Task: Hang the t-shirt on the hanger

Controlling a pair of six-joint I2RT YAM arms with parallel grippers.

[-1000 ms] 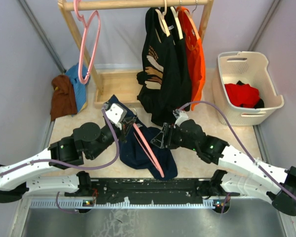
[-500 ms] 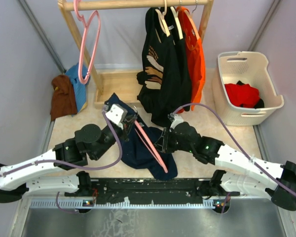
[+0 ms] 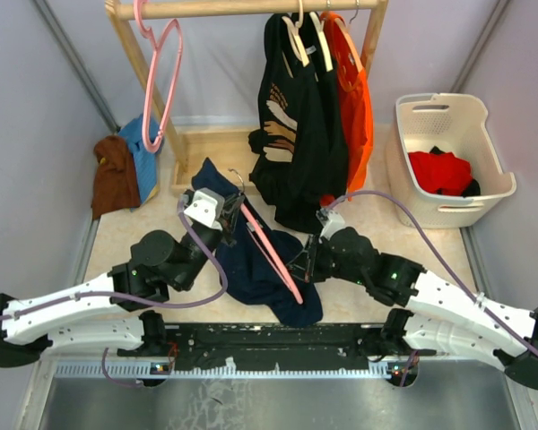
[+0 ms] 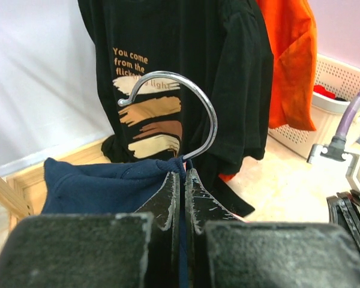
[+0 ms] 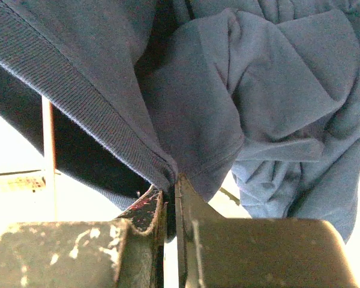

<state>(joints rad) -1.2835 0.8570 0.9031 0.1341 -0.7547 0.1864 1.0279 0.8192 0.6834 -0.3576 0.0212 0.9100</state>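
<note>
The navy t-shirt (image 3: 251, 269) hangs bunched between the two arms in the top view. The pink hanger (image 3: 273, 260) runs slantwise across it. Its silver hook (image 4: 207, 114) rises just above my left gripper (image 4: 184, 174). That gripper (image 3: 236, 210) is shut at the hanger's neck, with navy cloth (image 4: 96, 186) pinched in alongside. My right gripper (image 5: 170, 183) is shut on a fold of the t-shirt (image 5: 276, 90) beside its ribbed neck band. In the top view the right gripper (image 3: 305, 266) sits at the shirt's right edge, by the hanger's lower end.
Behind stands a wooden rack (image 3: 242, 7) carrying an all-pink hanger (image 3: 157, 81), a black printed shirt (image 3: 291, 125) and an orange shirt (image 3: 359, 116). A white basket (image 3: 498, 175) with red cloth is at the right. Brown and blue clothes (image 3: 121, 170) lie at the left.
My right gripper has gone from open to shut on the t-shirt. The left gripper has moved the hanger's hook end a little away from the arm bases.
</note>
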